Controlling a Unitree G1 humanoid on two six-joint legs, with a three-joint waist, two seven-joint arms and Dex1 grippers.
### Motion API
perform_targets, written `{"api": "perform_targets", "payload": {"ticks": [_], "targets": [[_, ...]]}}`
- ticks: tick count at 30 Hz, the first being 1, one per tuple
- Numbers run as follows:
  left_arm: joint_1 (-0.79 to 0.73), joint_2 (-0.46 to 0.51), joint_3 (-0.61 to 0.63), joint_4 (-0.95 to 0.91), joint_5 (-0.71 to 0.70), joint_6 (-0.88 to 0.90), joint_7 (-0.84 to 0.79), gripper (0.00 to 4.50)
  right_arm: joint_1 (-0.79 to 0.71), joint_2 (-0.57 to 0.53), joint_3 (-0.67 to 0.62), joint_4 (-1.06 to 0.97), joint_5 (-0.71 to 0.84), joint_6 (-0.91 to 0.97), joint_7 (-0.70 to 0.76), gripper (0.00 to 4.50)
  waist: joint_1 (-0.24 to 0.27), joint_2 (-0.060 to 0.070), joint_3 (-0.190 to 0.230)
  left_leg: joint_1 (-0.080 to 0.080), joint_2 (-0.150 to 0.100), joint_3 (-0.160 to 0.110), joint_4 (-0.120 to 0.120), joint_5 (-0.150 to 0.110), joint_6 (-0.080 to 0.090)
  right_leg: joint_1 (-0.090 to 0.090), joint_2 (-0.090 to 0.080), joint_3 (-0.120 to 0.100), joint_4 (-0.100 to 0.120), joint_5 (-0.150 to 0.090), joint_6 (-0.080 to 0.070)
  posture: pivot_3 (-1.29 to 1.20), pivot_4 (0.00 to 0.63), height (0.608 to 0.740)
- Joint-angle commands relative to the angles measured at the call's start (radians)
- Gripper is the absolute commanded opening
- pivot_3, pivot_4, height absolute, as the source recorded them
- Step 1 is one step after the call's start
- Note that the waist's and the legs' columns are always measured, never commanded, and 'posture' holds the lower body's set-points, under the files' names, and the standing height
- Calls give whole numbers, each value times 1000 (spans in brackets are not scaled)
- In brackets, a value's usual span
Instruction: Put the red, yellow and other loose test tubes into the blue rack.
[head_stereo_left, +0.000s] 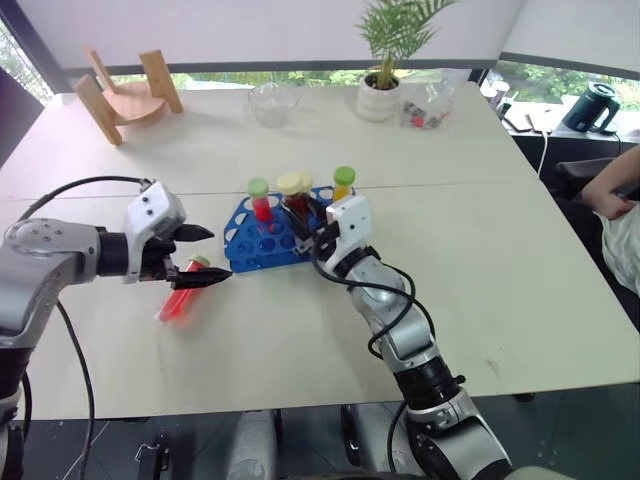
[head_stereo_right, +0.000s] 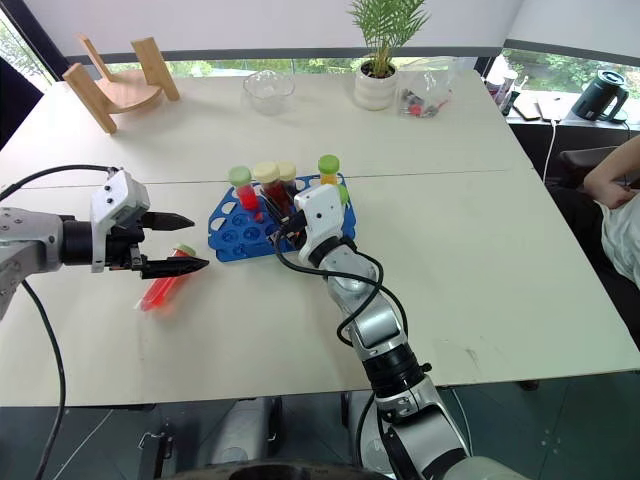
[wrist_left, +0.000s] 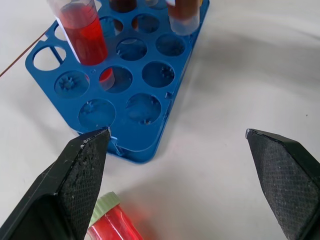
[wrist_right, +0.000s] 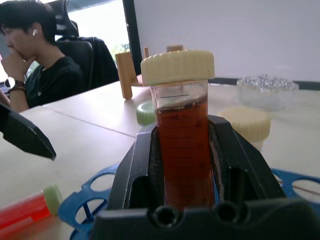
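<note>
The right hand (wrist_right: 186, 165) is closed on a brown tube (wrist_right: 183, 145) over the blue rack (head_stereo_left: 262, 240), while the open left hand (head_stereo_left: 200, 256), at nine o'clock of the rack, hovers over a red tube (head_stereo_left: 182, 296) lying on the tabletop (head_stereo_left: 500, 260).

Left hand (head_stereo_left: 205, 256) spread, right hand (wrist_right: 185, 150) clamped

A table (head_stereo_left: 520, 260) bears a rack (head_stereo_left: 243, 245) near its middle. The left pincer (head_stereo_left: 205, 256) hovers just left of the rack, its two fingers spread, with a loose tube (head_stereo_left: 180, 296) lying on the table directly beneath them. The right pincer (head_stereo_left: 312, 232) sits over the rack's right side, clamped on an upright tube (wrist_right: 181, 135). Three more tubes stand in the rack's far rows, beside that pincer. Well behind the rack sit a bowl (head_stereo_left: 272, 102), a potted plant (head_stereo_left: 384, 60) to its right, and a wooden stand (head_stereo_left: 125, 90) to its left.
</note>
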Motion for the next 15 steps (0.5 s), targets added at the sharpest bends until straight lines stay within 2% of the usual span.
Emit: {"api": "perform_targets", "payload": {"ticks": [1,8,15], "targets": [[-13,7,31,-15,0,-8,4,4500,-9,4,-3,31,-14,-59,7,815,0,0,0,0,0,0,0,0,0,0,0,0,0,0,0,0,150,740],[-18,7,26,-18,2,-9,5,4500,-14,18,-12,79,-59,-124,-42,815,0,0,0,0,0,0,0,0,0,0,0,0,0,0,0,0,150,740],[-25,7,18,-6,7,-15,-1,4500,25,11,3,32,-76,-93,-43,815,0,0,0,0,0,0,0,0,0,0,0,0,0,0,0,0,150,740]]}}
